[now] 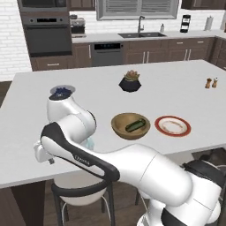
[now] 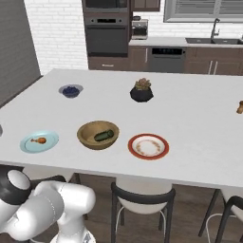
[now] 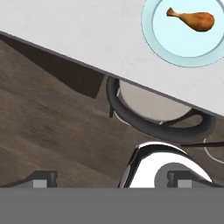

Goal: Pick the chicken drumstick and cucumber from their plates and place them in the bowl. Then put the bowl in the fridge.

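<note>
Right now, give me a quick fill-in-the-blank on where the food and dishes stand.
1. The cucumber lies in the ____.
2. The chicken drumstick lies on the pale ____ plate.
3. The red-rimmed plate holds ____.
4. The gripper hangs off the counter's edge with its jaws ____.

Missing words: bowl; blue; nothing; open

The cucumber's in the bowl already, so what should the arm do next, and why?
Probably swing the open gripper over the light blue plate and come down on the chicken drumstick. The cucumber already lies in the bowl; the drumstick sits on its plate, off to the hand's side.
</note>
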Robot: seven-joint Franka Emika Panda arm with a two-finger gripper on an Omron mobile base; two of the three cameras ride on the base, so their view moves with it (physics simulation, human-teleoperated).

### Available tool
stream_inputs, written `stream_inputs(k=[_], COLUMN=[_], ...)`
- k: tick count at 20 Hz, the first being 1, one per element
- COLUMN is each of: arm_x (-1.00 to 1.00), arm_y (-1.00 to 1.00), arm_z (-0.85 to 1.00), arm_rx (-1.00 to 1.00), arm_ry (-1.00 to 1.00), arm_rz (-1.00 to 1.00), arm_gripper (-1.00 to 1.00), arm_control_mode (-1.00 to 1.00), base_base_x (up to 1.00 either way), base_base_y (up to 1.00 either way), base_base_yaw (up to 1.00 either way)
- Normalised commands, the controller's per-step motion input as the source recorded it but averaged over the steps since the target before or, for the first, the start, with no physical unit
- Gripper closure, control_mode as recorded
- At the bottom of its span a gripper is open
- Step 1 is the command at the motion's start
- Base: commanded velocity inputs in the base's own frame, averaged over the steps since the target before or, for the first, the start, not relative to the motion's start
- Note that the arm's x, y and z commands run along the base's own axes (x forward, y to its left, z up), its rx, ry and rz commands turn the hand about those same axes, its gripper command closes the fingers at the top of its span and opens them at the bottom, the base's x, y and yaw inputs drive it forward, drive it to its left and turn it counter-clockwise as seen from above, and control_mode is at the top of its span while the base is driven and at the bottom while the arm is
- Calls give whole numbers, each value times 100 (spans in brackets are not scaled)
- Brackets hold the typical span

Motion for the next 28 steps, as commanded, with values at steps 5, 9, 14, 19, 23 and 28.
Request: stream_inputs(k=[5,9,14,19,23,28], arm_x=[77,64,70,52,40,43], arm_y=[-80,-43,0,0,0,0], arm_z=[-10,-22,-18,-13,-33,-44], arm_rx=[8,2,-8,-9,-11,0], arm_ry=[0,-6,-1,1,0,0], arm_rz=[10,17,24,26,34,28], arm_gripper=[-100,-100,-100,-100,-100,-100], arm_control_mode=[-100,-100,-100,-100,-100,-100], base_base_x=[0,0,0,0,0,0], base_base_y=[0,0,0,0,0,0], base_base_yaw=[0,0,0,0,0,0])
